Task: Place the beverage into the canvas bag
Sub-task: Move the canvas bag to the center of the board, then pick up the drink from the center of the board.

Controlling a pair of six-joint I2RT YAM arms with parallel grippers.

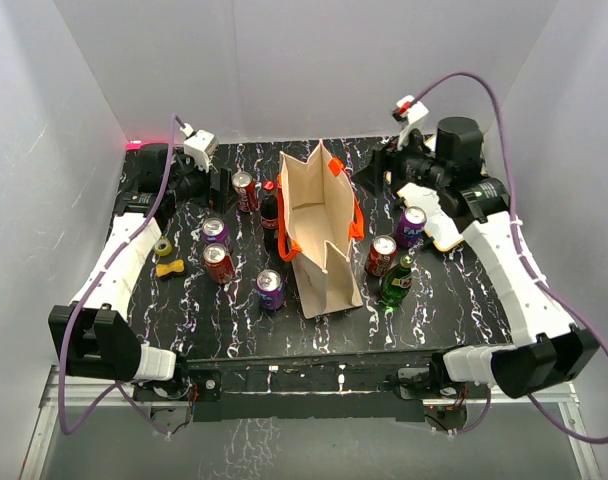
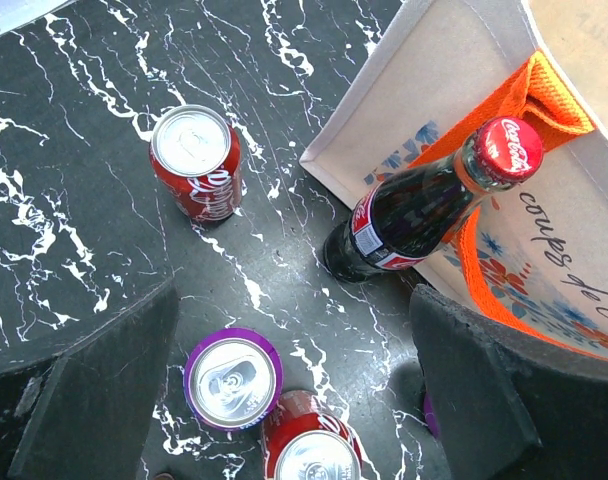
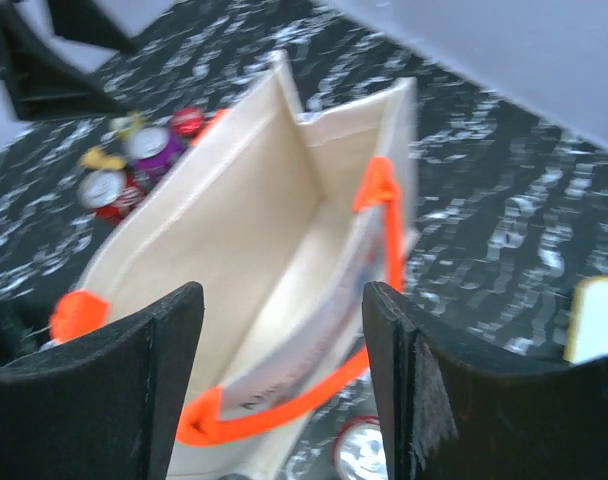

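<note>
Across the whole overhead view: black marbled table (image 1: 454,300), crowded with drinks.

At its centre: canvas bag (image 1: 319,225), upright, mouth gaping upward, orange handles (image 3: 382,195) draped over both long sides. Soft-walled, so liable to buckle or topple if nudged on a rim or snagged by a handle loop. No drink visible inside from the right wrist view, with part of the bag floor hidden behind the fingers. All beverages in sight standing on the table around it.

Upper right of the overhead view: right gripper (image 3: 281,385), near the upper end of the bag and looking down into its mouth, jaws parted with nothing between them. Risk here: dipping lower, catching the orange strap at the lower middle of its own view and dragging the bag over.

Upper left: left gripper (image 2: 294,400), jaws spread wide, empty, hanging over a cluster of drinks. Risk: clipping two neighbours with the broad fingers while closing on one.

Right of centre in the left wrist view: cola bottle (image 2: 414,210), just beside the printed bag wall and its handle. Tall and narrow, hence easy to tip against the bag or onto the cans. Lower right of the bag in the overhead view: green bottle (image 1: 396,282), just beside a red can (image 1: 382,255), with the same hazard.

Upper left of the left wrist view: red cola can (image 2: 196,160), apart from the rest, probably the safest pick. Bottom centre: purple can (image 2: 232,378), touching a second red can (image 2: 309,455). Likely to knock together or roll if grasped off-centre.
</note>
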